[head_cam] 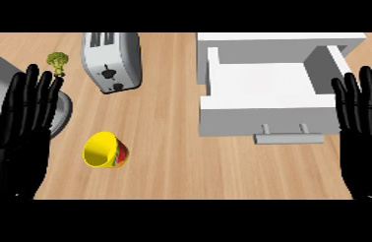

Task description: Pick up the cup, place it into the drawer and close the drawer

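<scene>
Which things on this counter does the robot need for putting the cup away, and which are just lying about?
For the job: yellow cup, standing upright; open white drawer; left hand and right hand, both open at the edges.
Lying about: toaster; broccoli; grey round thing partly behind the left hand.

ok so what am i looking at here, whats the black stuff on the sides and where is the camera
The camera sits at the robot's head and looks steeply down at a wooden counter. The black shapes are its two hands: the left hand at the left edge, the right hand at the right edge, both open and holding nothing. On the counter are a yellow cup standing upright, a toaster and a piece of broccoli. The white drawer stands pulled open.
</scene>
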You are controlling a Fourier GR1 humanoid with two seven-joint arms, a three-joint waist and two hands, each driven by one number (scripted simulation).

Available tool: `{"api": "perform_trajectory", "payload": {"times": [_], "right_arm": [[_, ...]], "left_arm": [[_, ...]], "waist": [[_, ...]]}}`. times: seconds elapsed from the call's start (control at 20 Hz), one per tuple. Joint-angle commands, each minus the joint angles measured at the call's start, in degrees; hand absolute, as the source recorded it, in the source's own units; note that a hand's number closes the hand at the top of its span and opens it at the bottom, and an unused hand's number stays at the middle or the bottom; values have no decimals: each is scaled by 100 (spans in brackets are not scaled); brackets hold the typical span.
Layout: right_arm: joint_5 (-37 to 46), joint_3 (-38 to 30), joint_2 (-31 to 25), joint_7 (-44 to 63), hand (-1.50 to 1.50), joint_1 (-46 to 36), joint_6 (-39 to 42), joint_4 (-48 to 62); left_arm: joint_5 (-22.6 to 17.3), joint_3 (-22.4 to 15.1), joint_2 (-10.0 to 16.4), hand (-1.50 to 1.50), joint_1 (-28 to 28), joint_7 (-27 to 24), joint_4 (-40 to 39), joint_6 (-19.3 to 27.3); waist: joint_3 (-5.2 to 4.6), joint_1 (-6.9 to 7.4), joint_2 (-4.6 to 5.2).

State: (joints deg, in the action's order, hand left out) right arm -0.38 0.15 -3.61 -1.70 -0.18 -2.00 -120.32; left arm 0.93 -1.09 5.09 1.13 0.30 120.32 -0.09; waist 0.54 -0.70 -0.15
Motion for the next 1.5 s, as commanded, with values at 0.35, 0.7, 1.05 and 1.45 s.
{"api": "perform_trajectory", "payload": {"times": [0.35,0.7,1.05,1.45], "right_arm": [[-183,228,-443,570,-150,73,612,134],[-496,31,-581,867,-150,-761,853,800],[-443,-207,-606,526,-150,-1245,927,1379],[-546,-513,-743,415,-150,-1144,1082,1306]], "left_arm": [[-3245,-160,1038,-150,-549,259,-745,-2757],[-4592,824,2074,-150,266,342,-2559,-4006],[-3393,888,1848,-150,536,-283,-4081,-4756],[-1245,933,1353,-150,822,-1905,-5439,-4574]], "waist": [[-75,81,61],[-58,53,37],[-58,66,29],[-59,43,26]]}}
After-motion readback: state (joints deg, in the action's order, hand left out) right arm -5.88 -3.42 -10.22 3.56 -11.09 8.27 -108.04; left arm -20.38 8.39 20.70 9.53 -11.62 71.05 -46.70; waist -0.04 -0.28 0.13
